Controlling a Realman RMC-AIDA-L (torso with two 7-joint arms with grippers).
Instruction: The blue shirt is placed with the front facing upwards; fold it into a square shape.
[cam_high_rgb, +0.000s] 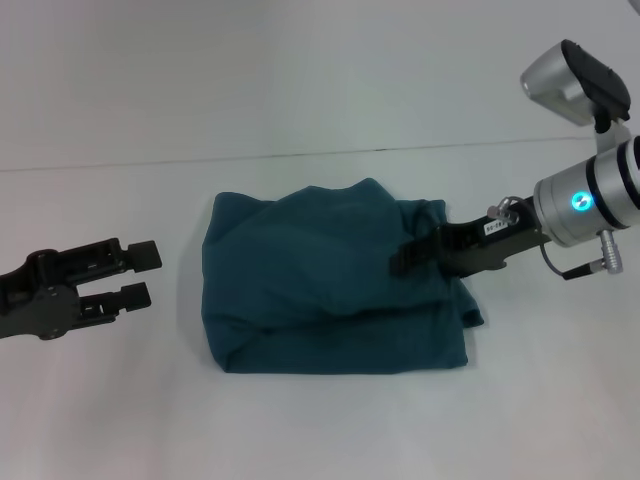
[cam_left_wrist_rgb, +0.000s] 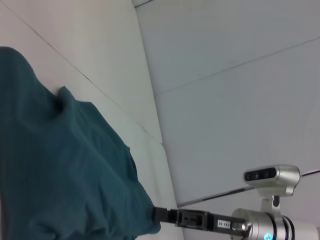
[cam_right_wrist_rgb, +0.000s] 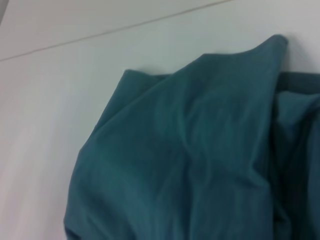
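Nearest edge of the white counter (cam_high_rgb: 100, 420): bare, matte, no markings. Blue shirt (cam_high_rgb: 330, 285) lies mid-counter as a bunched, roughly rectangular bundle, near hem fairly straight, upper layer puffed and creased. Only plain teal cloth shows; no lettering, collar or tag can be made out from any view.

Left pincer (cam_high_rgb: 140, 275) hangs high at the shirt's left side, apart from the cloth, its two black fingers spread with a clear gap between them, gripping nothing. Its arm is cut off at the frame edge.

Right pincer (cam_high_rgb: 405, 258) reaches in from the right and lies over the shirt's upper right part. Its tips sit against or in the folds; cannot tell whether it is released or clenched on cloth. The left wrist view shows the same black pincer (cam_left_wrist_rgb: 165, 216) meeting the shirt (cam_left_wrist_rgb: 60, 170) edge, tips hidden by fabric. The right wrist view shows only the shirt (cam_right_wrist_rgb: 200, 160) close up, folds raised to a peak, none of its own fingers.

Beyond the shirt: a thin seam line (cam_high_rgb: 300, 152) crosses the counter, then more pale surface. Left wrist view shows pale wall panels (cam_left_wrist_rgb: 240, 100) with thin joints.
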